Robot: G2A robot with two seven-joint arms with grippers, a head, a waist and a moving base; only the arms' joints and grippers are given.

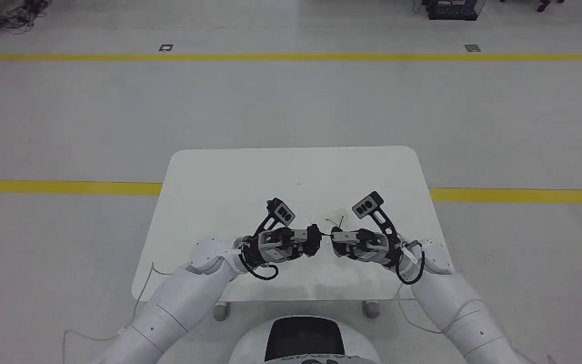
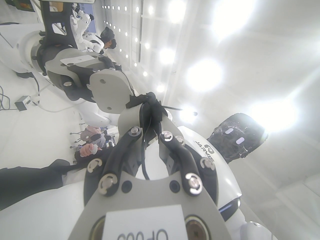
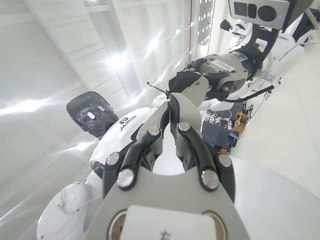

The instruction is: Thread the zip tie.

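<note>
A white table (image 1: 364,168) with rounded corners stands on a pale grey floor (image 1: 291,109). A yellow line (image 1: 291,57) crosses the floor at 12 o'clock, well beyond the table; a second line (image 1: 82,187) runs from 9 to 3 o'clock, passing under it. Just beyond the far line sit two small fittings: a floor box (image 1: 165,46) at 11 and another box (image 1: 472,47) at 1. Cables (image 1: 23,14) lie at 10 o'clock, in the far corner. Overhead, the white ceiling (image 3: 50,38) carries rows of round lights (image 2: 205,74) — bright, with glare.

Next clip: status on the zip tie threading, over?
Left tool shut on zip tie. Right tool shut on it too, tip to tip above table. Threaded or not: cannot tell. Nothing blocking.
</note>
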